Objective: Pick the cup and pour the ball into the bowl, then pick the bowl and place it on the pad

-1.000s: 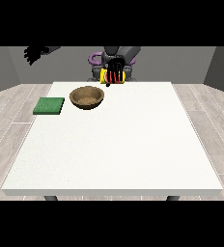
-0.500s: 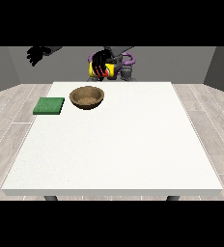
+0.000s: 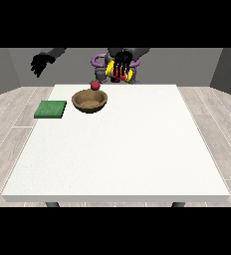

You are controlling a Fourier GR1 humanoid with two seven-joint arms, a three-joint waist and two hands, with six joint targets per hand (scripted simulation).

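The counter is a large white slab that fills most of the front view; its far edge lies in front of the robot's torso, which shows small at the top centre. Grey plank flooring surrounds the counter on both sides.

The pad — a flat green square — lies on the counter near its left edge, towards the far side. The bowl, brown and wooden-looking, stands upright on the counter just to the right of the pad, with a bare gap between them. They do not touch.

The hand at the view's right is raised above the far edge of the counter, in front of the torso. Its fingers are wrapped round the cup, a yellow vessel with red markings, held up off the counter to the right of the bowl and beyond it. The exact tilt of the cup cannot be told.

The hand at the view's left is raised clear of the counter, above and beyond the pad, holding nothing; whether its fingers are straight or curled cannot be told.

The ball — small and red — shows just above the far rim of the bowl, left of the cup and below it. Whether it touches the rim cannot be told.
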